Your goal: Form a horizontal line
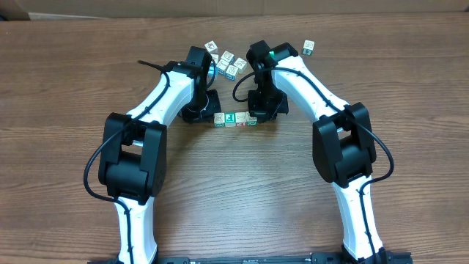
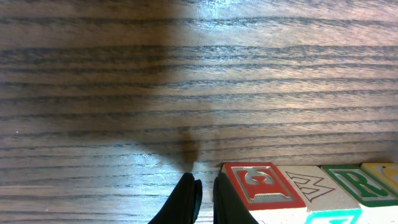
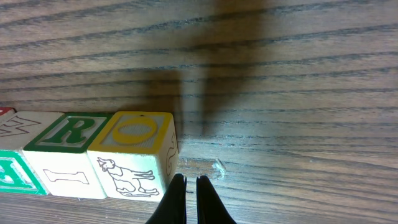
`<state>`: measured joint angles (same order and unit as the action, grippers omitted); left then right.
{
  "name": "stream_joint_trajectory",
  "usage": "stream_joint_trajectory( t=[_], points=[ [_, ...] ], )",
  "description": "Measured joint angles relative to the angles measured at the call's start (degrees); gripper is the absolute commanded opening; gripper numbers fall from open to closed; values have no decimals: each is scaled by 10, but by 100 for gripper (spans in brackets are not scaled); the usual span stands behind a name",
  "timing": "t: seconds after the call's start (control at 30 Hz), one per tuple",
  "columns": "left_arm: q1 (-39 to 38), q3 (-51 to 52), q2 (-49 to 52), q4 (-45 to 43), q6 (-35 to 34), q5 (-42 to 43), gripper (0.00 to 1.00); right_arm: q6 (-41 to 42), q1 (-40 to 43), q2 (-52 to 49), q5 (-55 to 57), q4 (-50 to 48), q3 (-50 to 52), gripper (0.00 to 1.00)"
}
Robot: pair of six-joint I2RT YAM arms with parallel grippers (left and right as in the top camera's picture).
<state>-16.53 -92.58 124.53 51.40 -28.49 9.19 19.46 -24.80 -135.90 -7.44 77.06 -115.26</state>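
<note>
Horizontal line: four blocks edge to edge, long axis running straight from one gripper to the other, i.e. side to side btwn the two arms. It sits in the gap btwn them on the table.

From the left gripper the row runs off to its right. The red C block, the near end, is just beside the fingertips; can't tell if touching. Jaws all but closed, only a sliver btwn them, nothing held.

From the right gripper the row runs off to its left. The yellow O block is the near end, its corner just beside the fingertips; contact again unclear. Jaws pinched shut, empty.

Neither arm is clearly nearer, since each stands at its own end and brackets the row along its axis. Row looks straight and gap-free in both wrist views, so the task is prob. near done. Any next push should go along the axis, inward from the ends, as a sideways nudge would kink it.

Loose clump lies well beyond both grippers, apart from the row.
</note>
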Motion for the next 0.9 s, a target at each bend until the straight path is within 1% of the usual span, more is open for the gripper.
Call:
stream_joint_trajectory(
  t=[0.43, 0.9],
  points=[
    [0, 0, 0, -3, 0, 0, 8, 0, 0, 0, 0, 0, 0, 4],
    [0, 0, 0, -1, 2, -8, 10, 0, 0, 0, 4, 0, 0, 4]
  ],
)
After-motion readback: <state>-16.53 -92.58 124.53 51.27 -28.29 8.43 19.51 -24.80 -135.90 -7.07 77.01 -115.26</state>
